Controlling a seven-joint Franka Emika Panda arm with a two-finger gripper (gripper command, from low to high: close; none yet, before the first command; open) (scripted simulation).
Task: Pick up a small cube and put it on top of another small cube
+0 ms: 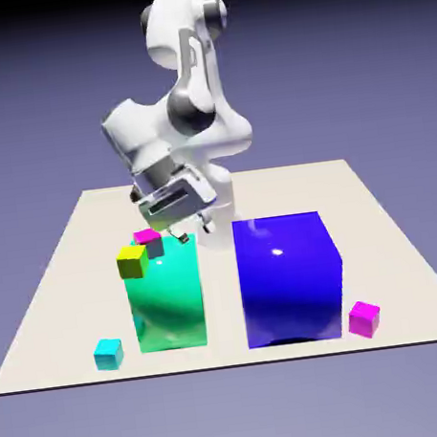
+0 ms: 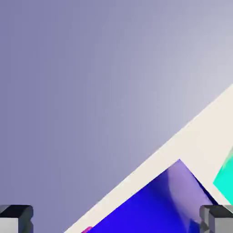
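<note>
Across the room, the pale tabletop [image 1: 277, 191] spread beneath everything else. The white Franka arm [image 1: 185, 106] rose at its far side, bent, with its hand slanted downward. On the exterior view's right of the middle stood the big blue block [image 1: 288, 281], the largest of the blocks, and to its left, apart from it, the slimmer green block [image 1: 168, 301]. The claw [image 1: 195, 231] hung tilted near the green block's top; its two fingers stood wide open, with nothing gripped between them.

Then came the little ones. The tiny cyan cube [image 1: 108, 354] sat on the table near the front edge, left of the green block and apart from it. A magenta cube [image 1: 365, 320] lay just beside the blue block's right side. A yellow cube [image 1: 132, 262] showed at the green block's upper left corner, partly covering a second magenta cube [image 1: 149, 240]; I couldn't tell what held either up.
</note>
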